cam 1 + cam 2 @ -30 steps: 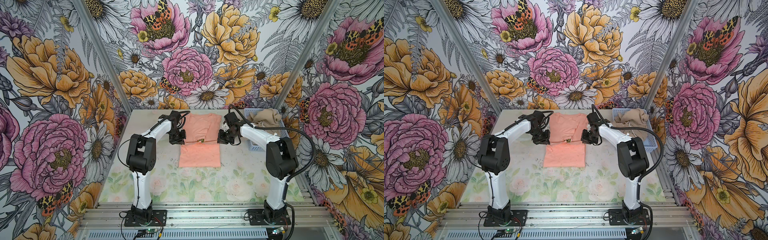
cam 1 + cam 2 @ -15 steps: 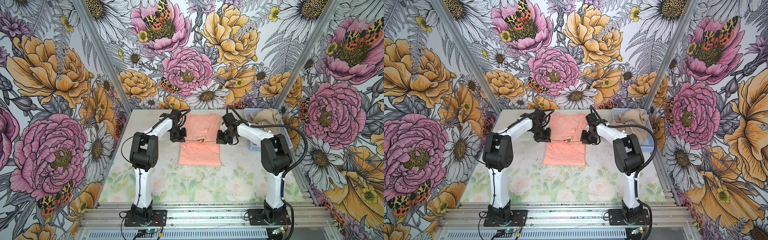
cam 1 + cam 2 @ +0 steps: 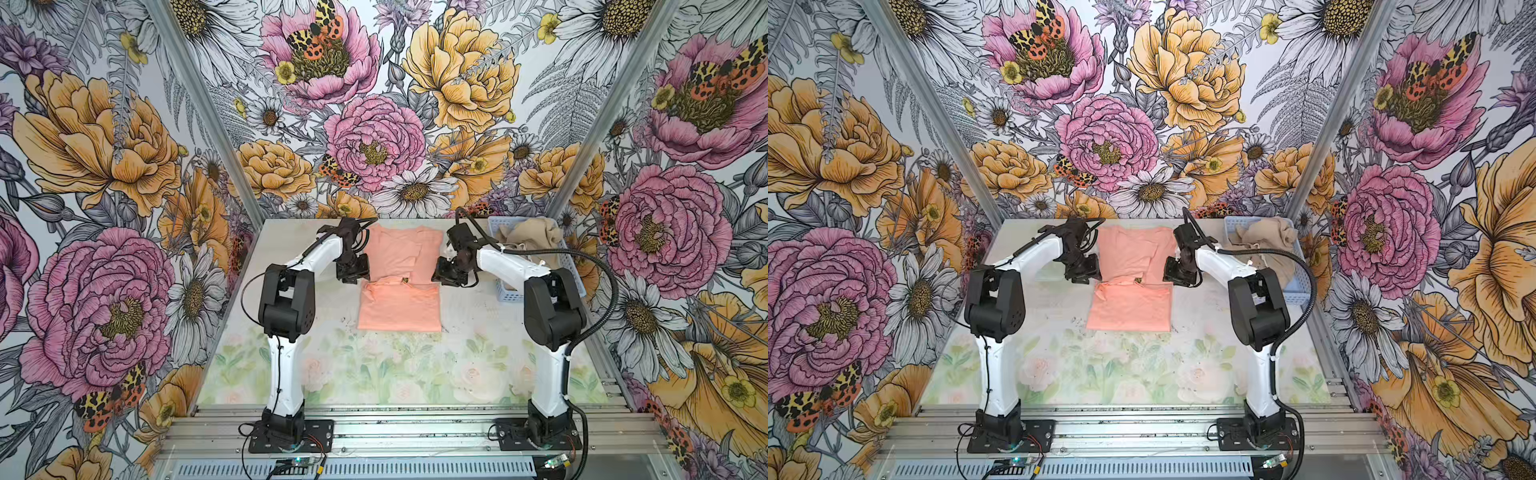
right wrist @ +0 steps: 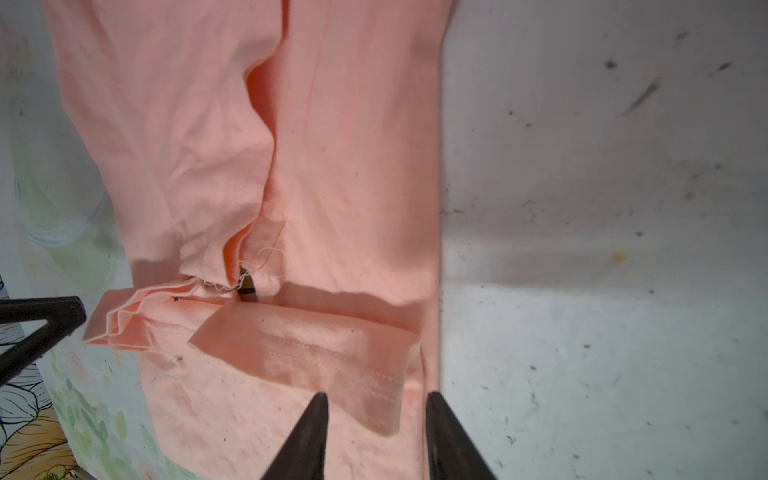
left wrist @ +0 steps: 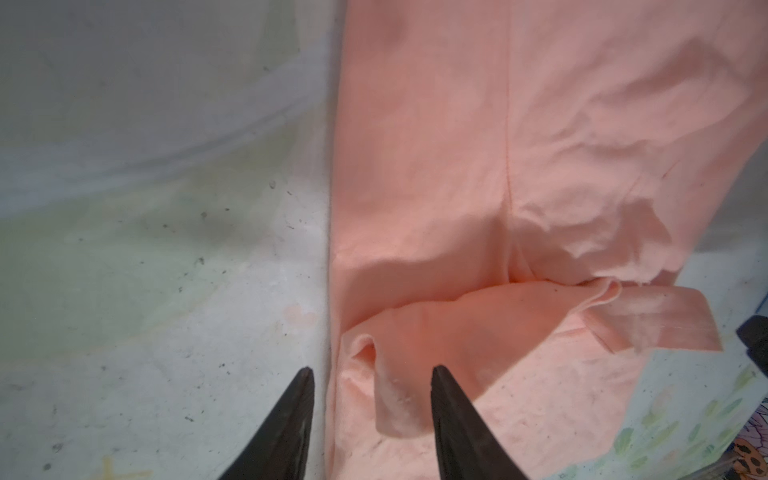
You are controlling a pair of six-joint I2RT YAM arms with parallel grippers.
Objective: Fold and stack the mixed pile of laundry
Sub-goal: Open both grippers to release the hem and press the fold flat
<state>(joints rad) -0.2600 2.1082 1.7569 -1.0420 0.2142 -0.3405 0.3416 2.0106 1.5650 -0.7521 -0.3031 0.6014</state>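
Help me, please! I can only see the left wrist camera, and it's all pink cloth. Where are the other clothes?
Observer: The beige shorts lie heaped in the blue basket, on the far right in both top views.
Operator: What's the other arm doing?
Observer: The right gripper has its jaws apart, above the right edge of the T-shirt.
Operator: Does the shirt look folded?
Observer: Partly. In both top views its near part is a tidy rectangle, and the far part lies flat behind it.
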